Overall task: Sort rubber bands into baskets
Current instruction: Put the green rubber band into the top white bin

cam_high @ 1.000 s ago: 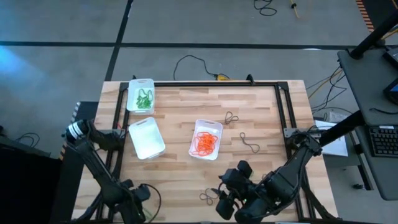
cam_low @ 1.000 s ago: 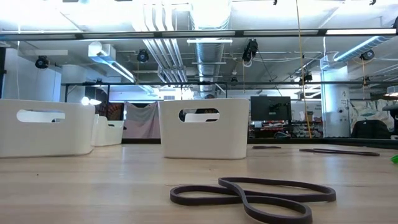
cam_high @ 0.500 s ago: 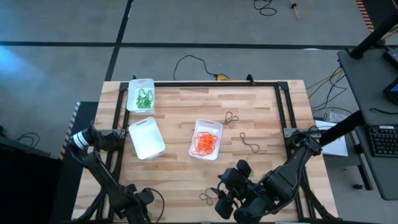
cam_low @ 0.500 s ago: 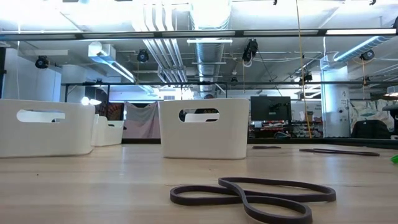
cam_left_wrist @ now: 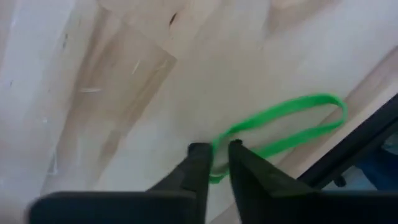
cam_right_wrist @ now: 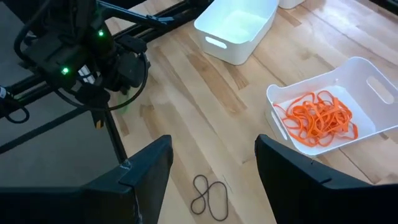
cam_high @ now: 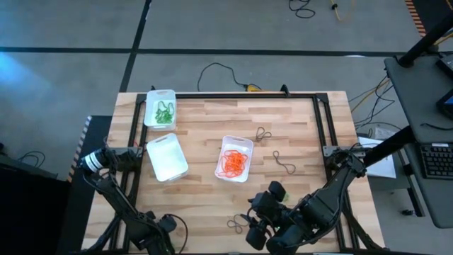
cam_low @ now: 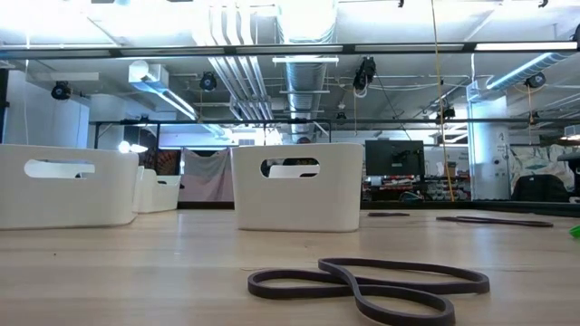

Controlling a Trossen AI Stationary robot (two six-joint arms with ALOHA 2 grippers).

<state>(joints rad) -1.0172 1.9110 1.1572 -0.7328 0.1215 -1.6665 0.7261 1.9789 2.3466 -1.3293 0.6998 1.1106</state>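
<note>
Left gripper [cam_left_wrist: 214, 163]: low at the table's left front, fingers pinched on a green band [cam_left_wrist: 280, 127] lying on the wood.
Baskets [cam_high: 166, 157]: green bands far left, empty middle, orange right.
Dark band [cam_high: 236, 225]: near front edge.
Right gripper [cam_right_wrist: 214, 163]: above it, fingers apart.

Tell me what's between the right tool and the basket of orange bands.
Bare wood, in the right wrist view, between right tool and orange basket; a dark band lies off to the side.
</note>
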